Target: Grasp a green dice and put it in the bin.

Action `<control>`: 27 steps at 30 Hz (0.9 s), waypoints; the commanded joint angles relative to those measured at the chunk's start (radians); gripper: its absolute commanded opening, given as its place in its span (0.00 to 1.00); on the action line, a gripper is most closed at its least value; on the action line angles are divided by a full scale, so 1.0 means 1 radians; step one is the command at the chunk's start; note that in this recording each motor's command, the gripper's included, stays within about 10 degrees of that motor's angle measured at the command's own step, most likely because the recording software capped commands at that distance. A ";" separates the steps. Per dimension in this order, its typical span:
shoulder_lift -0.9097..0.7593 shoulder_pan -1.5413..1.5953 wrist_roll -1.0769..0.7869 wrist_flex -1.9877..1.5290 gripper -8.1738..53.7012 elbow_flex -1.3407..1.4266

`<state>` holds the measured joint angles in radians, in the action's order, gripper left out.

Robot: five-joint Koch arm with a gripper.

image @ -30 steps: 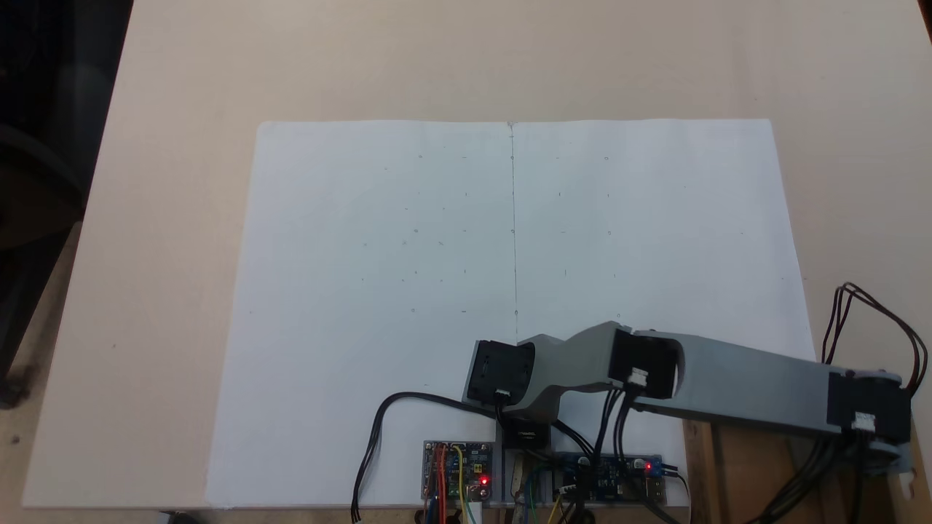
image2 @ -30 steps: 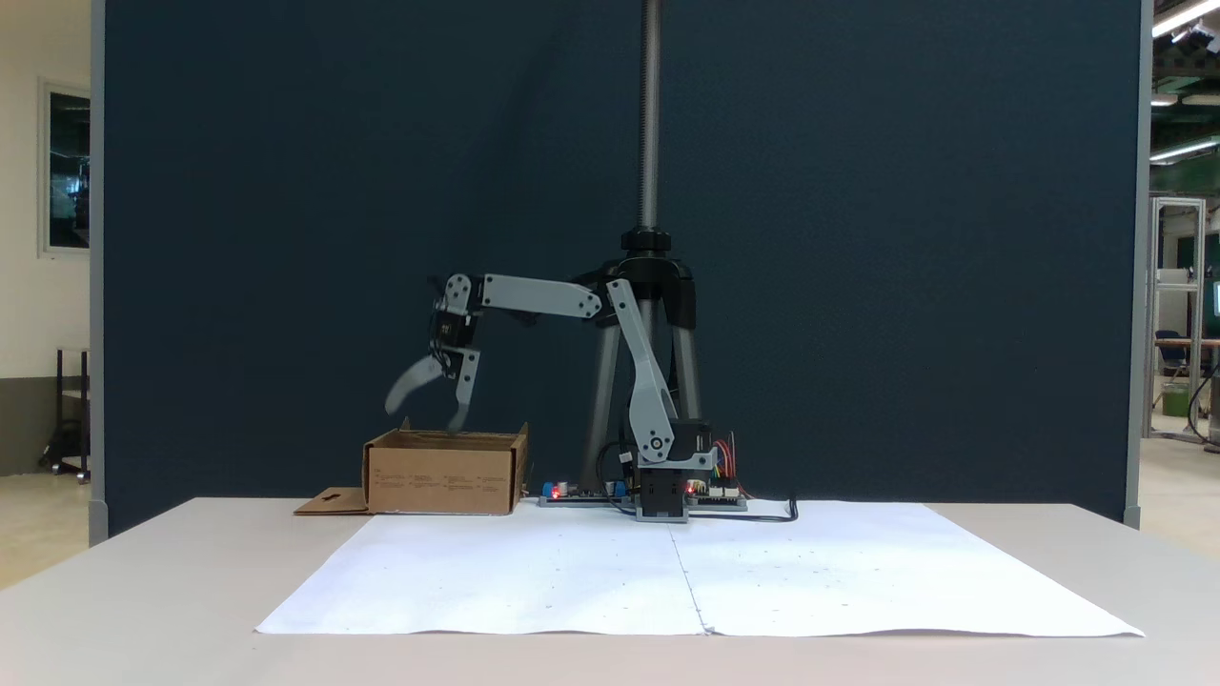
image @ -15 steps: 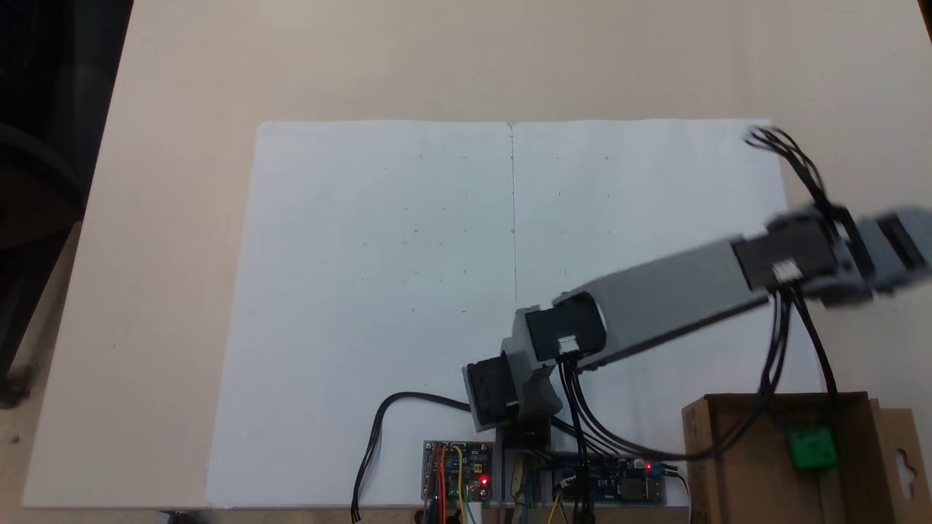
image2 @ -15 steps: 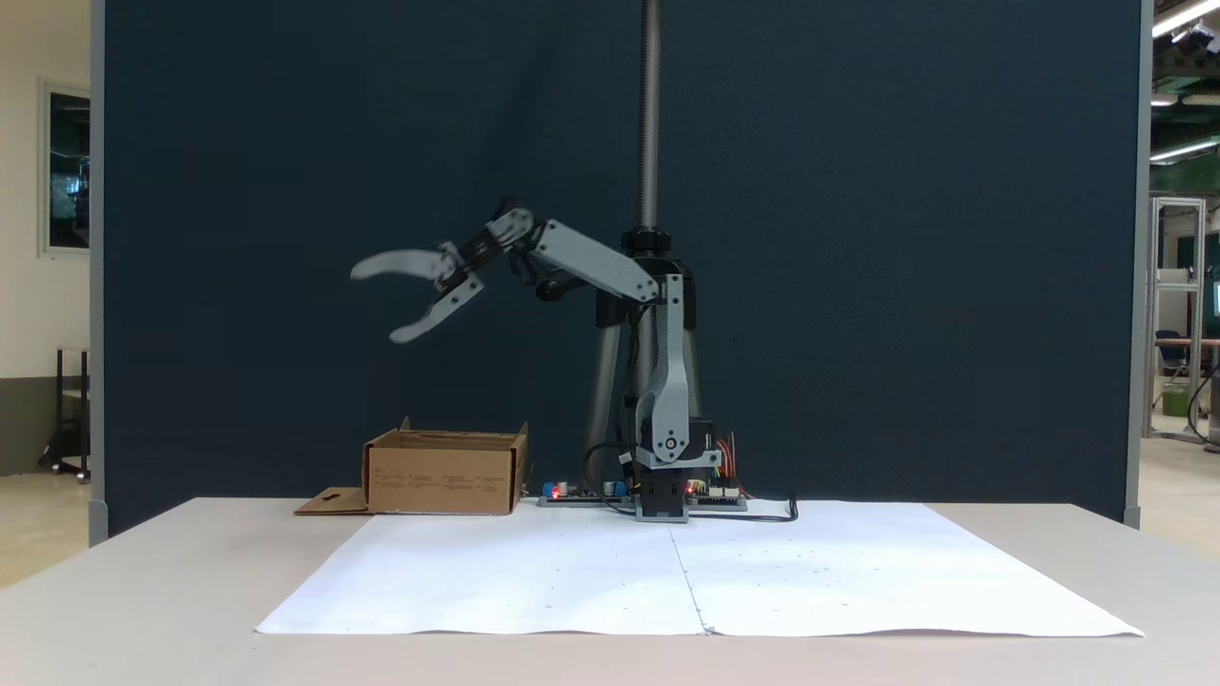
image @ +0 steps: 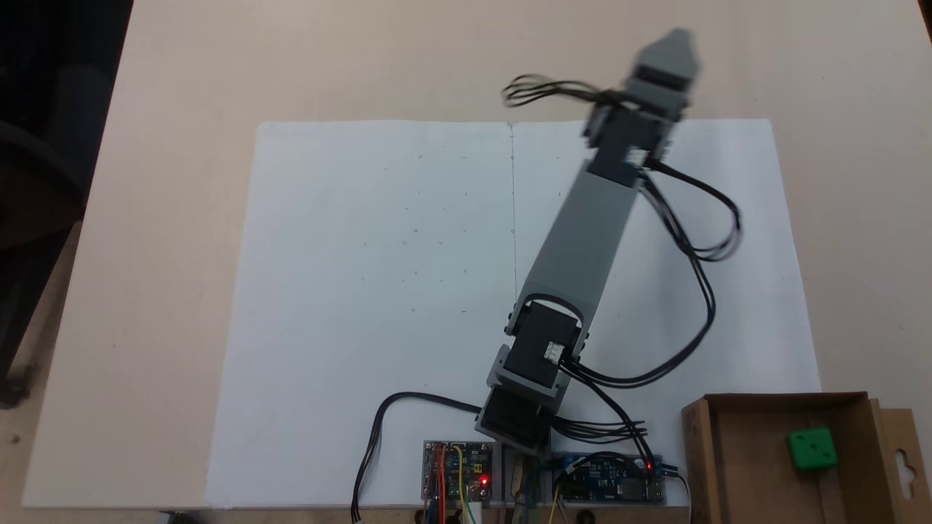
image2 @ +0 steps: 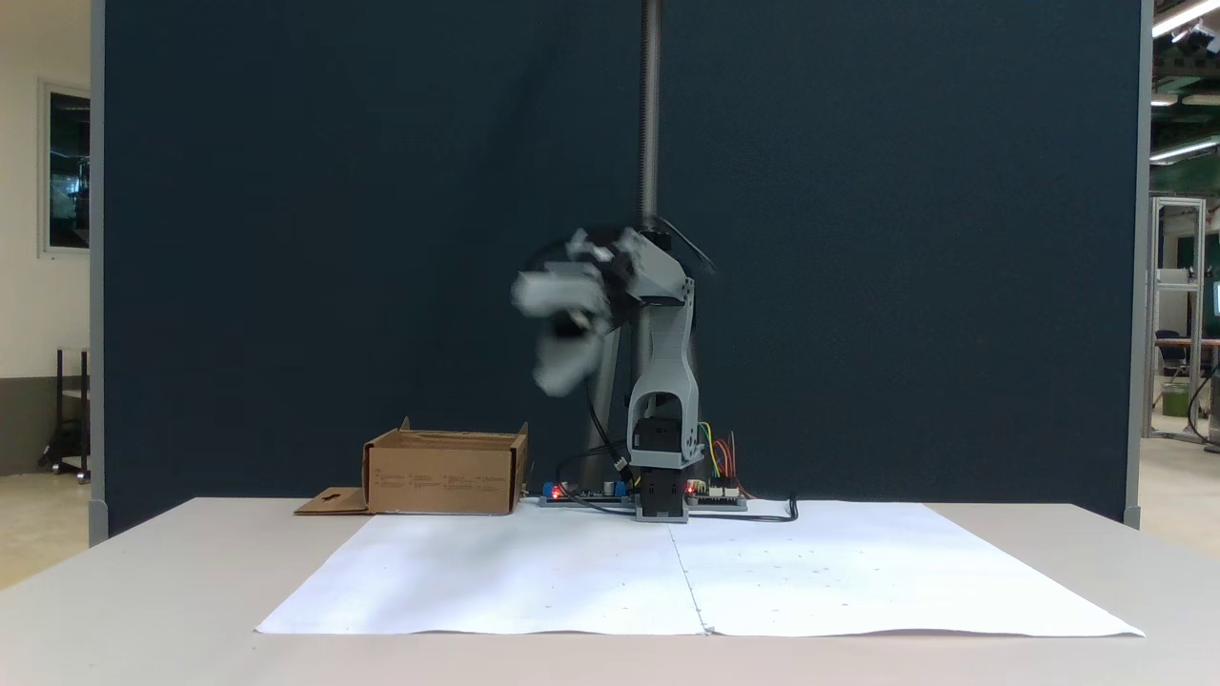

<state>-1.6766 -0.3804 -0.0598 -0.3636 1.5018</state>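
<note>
Beige table, white paper sheet, dark blue backdrop — and the job looks done.

We see the green dice point(image: 812, 447) lying flat on the floor of the bin point(image: 735, 466), the cardboard box at the table's near right corner in a fixed view looking down, well apart from the arm. The gripper point(image2: 558, 329) is up in the air above the paper, blurred with motion, so we cannot tell whether its jaws are apart or together; nothing green shows in them. We judge the dice light and rigid — hard, smooth plastic, likely a touch slippery. Should it ever need lifting, we'd pinch two opposite flat faces squarely, not the corners, so it cannot twist out.
</note>
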 commanded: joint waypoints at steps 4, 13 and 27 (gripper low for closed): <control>-0.117 0.190 0.066 0.268 0.84 0.212; -0.285 0.327 0.060 0.564 0.84 0.709; -0.430 0.334 -0.002 1.027 0.85 1.328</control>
<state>-2.0770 -0.0445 -0.0598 0.5308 2.8333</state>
